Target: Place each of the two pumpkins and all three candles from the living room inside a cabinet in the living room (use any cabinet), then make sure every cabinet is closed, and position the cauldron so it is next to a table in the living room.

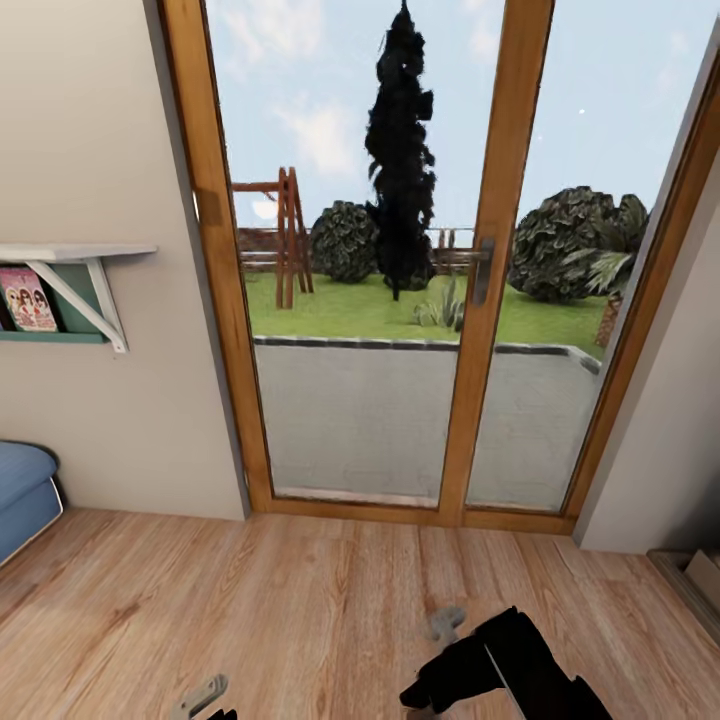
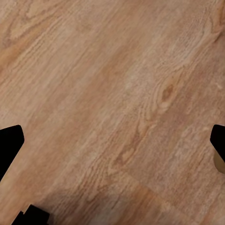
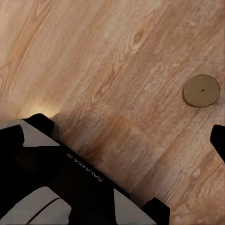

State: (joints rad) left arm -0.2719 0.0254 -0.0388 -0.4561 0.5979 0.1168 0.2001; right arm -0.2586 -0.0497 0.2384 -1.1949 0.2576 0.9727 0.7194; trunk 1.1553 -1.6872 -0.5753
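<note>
Both claws are carrying nothing right now. The left gripper (image 2: 112, 140) has its fingers spread wide apart, dark tips at either edge of its wrist view with bare wood floor (image 2: 117, 84) between them. For the right gripper (image 3: 220, 140) I can only spot one dark fingertip, so I can't tell if it's apart or together. Its camera also catches the robot's black base (image 3: 61, 178) and a little round tan candle standing on the planks.

Further out, the head view is staring at a wooden-framed glass door (image 1: 480, 280) with a garden behind it, a wall shelf (image 1: 75, 255) far left and a blue cushion (image 1: 22, 480) near left.

No pumpkins, cabinet, cauldron or table anywhere here, but I'd say it's at that candle, arms lowered near it. Next move is probably edging toward the candle.
</note>
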